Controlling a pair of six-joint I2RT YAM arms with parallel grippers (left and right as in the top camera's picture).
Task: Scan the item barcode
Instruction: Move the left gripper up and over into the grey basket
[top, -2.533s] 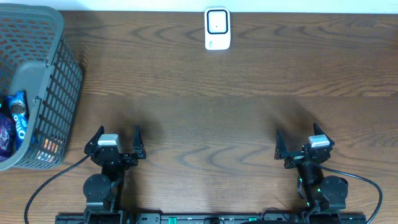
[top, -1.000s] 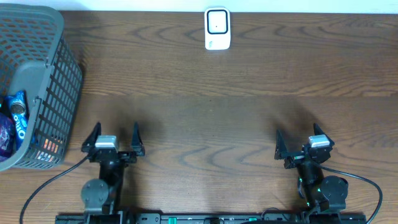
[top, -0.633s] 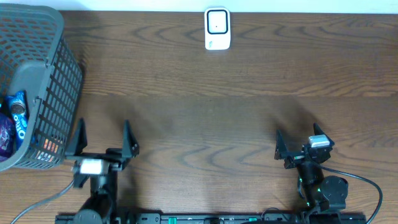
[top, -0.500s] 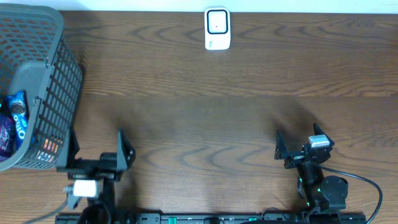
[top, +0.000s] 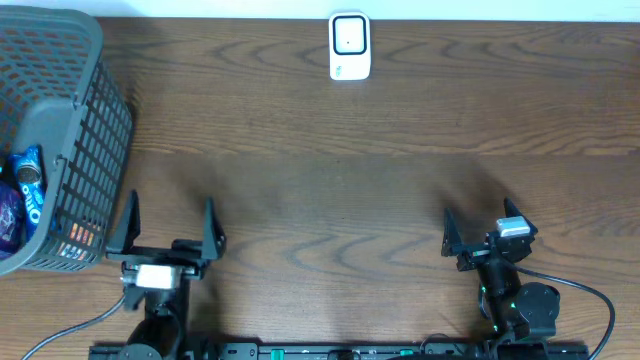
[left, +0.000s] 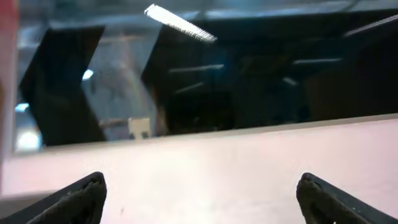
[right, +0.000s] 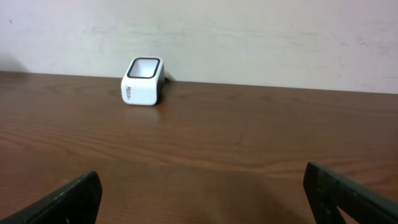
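- The left jaws are set wide, with nothing held, just beside the basket (top: 95, 150) at the near left of the bench (top: 380, 180).
- The right jaws are set wide, with nothing held, at the near right.
- The blue packet (top: 28, 182) is contained in the basket.
- The white scanner (top: 350, 46) is placed at the far edge.

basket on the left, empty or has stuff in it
Not empty: a blue packet and a purple item lie inside the basket. How full cannot be told; the frame edge cuts it off.

Table (top: 330, 190) lies open between left basket (top: 95, 150) and far scanner (top: 349, 46).
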